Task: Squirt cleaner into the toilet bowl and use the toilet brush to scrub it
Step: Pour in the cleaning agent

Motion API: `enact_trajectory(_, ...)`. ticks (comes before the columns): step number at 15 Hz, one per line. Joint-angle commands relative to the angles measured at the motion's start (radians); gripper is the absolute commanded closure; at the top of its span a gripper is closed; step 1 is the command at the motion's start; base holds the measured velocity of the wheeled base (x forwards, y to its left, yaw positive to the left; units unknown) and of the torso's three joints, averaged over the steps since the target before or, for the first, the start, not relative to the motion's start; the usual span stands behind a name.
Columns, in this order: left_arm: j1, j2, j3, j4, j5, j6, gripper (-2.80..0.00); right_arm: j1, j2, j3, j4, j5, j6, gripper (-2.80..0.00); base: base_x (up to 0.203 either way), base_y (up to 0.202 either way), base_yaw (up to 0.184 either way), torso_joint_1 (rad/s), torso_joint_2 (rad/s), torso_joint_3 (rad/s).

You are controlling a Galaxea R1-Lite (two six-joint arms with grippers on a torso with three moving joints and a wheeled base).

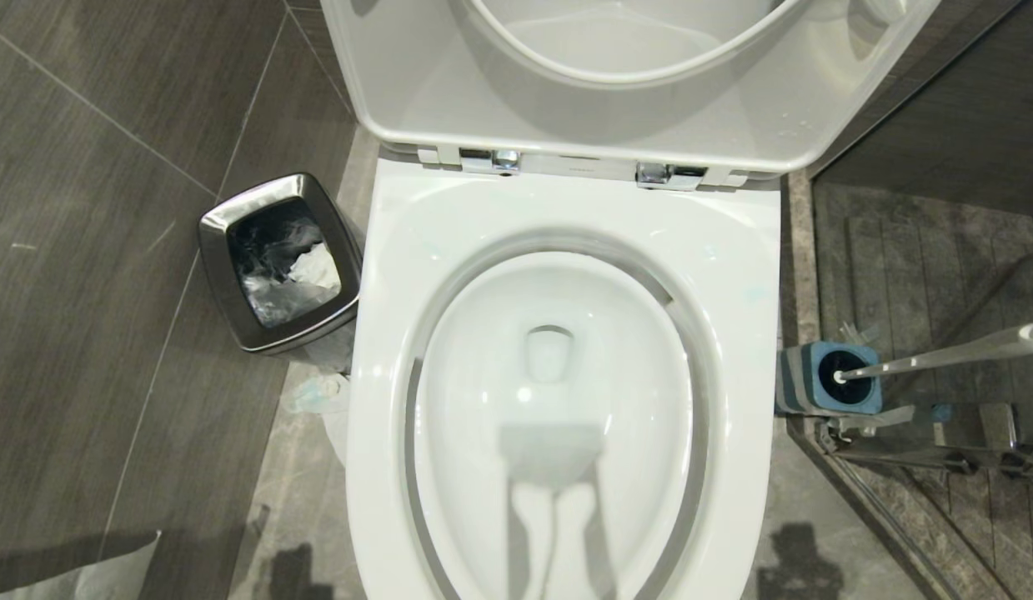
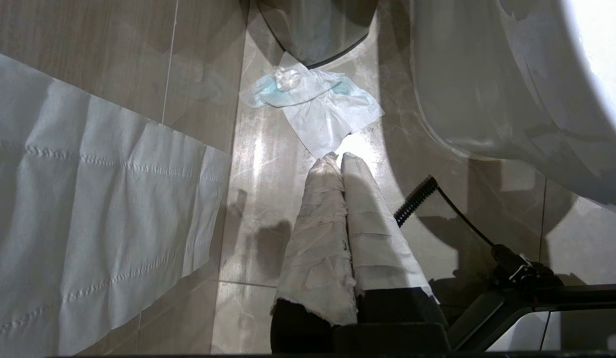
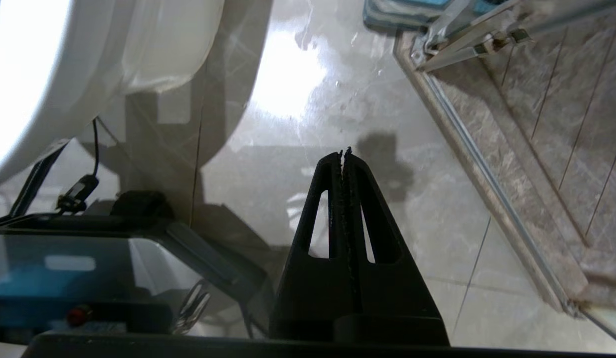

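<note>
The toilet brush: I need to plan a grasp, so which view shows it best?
The head view: the toilet brush stands in its blue-topped holder right of the toilet bowl, handle leaning right. The right wrist view catches only the holder's edge; the left wrist view shows none of it.

My left gripper (image 2: 341, 158) has its two long fingers wrapped in white, crinkled paper-like covering over black bases, with a ribbed black cable (image 2: 439, 199) running beside it. My right gripper (image 3: 344, 152) is bare black plastic, triangular fingers with slotted cut-outs and serrated inner edges.
</note>
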Motion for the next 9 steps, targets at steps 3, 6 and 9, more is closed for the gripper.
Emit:
enact_trajectory(3,0.0,0.002,0.002,0.0,0.0,0.0,0.0,0.0,0.52,-0.104,-0.206,0.004,0.026,0.0,0.0,0.0,0.0,0.0,0.0,0.0)
enact_trajectory(6,0.0,0.002,0.002,0.0,0.0,0.0,0.0,0.0,0.889,-0.101,-0.622,0.01,0.036,0.0,0.0,0.0,0.0,0.0,0.0,0.0)
enact_trajectory(9,0.0,0.002,0.002,-0.001,0.0,0.0,0.0,-0.004,1.229,-0.095,-1.092,0.027,0.04,0.0,0.0,0.0,0.0,0.0,0.0,0.0)
